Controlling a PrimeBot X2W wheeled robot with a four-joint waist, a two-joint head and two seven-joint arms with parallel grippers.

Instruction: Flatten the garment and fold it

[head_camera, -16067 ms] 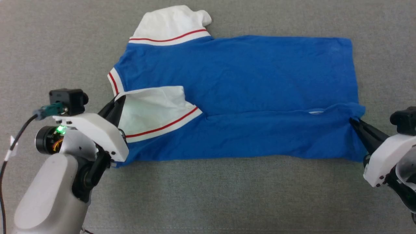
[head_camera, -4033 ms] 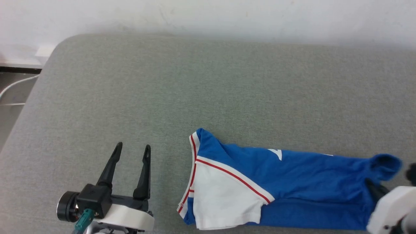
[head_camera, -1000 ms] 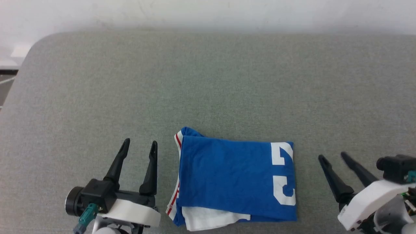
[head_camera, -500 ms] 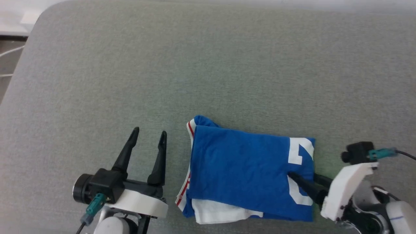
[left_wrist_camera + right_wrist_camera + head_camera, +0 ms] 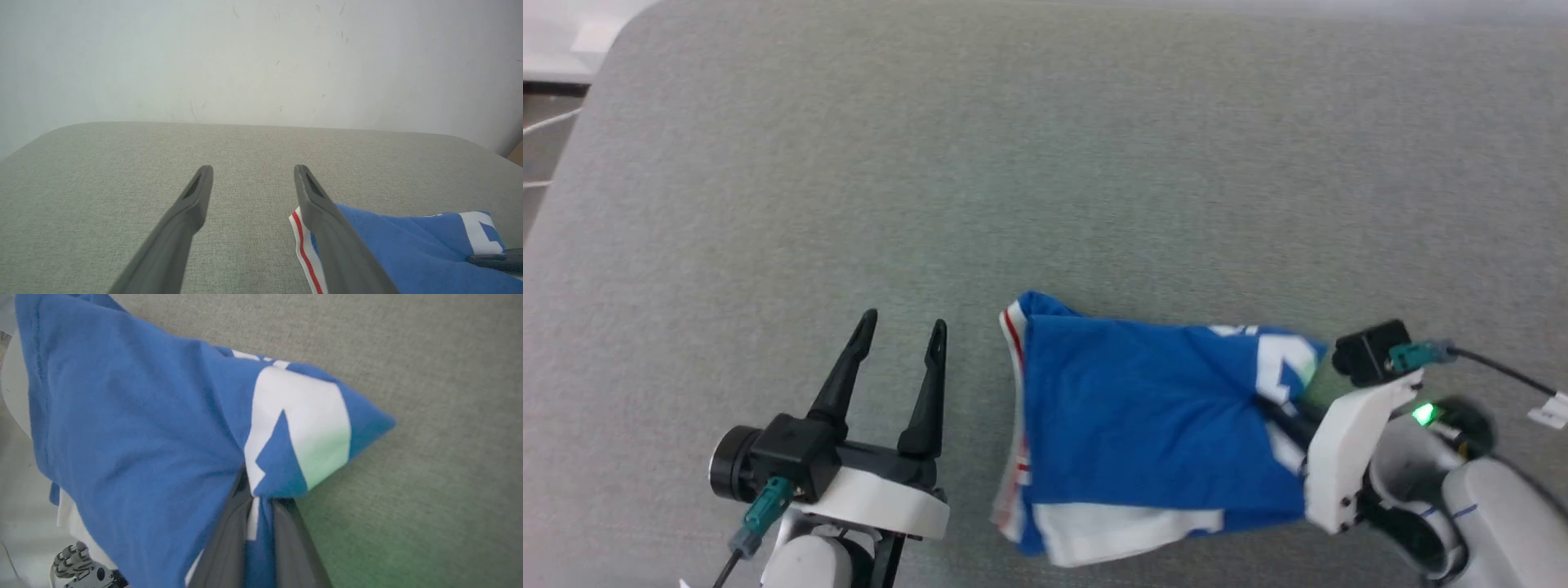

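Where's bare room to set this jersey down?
Free: the wide grey fabric surface beyond the jersey and left of the left gripper. Crowded: the strip between that gripper and the jersey, whose right edge the right gripper pinches.

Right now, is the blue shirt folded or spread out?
Folded: the shirt is a stacked bundle, white sleeve peeking underneath; right claw pinches one edge.

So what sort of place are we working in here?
Probably an indoor test room or lab: a broad grey fabric-covered pad with rounded corners serves as worktop, a plain scuffed white wall stands behind it, and a blue jersey lies on it.
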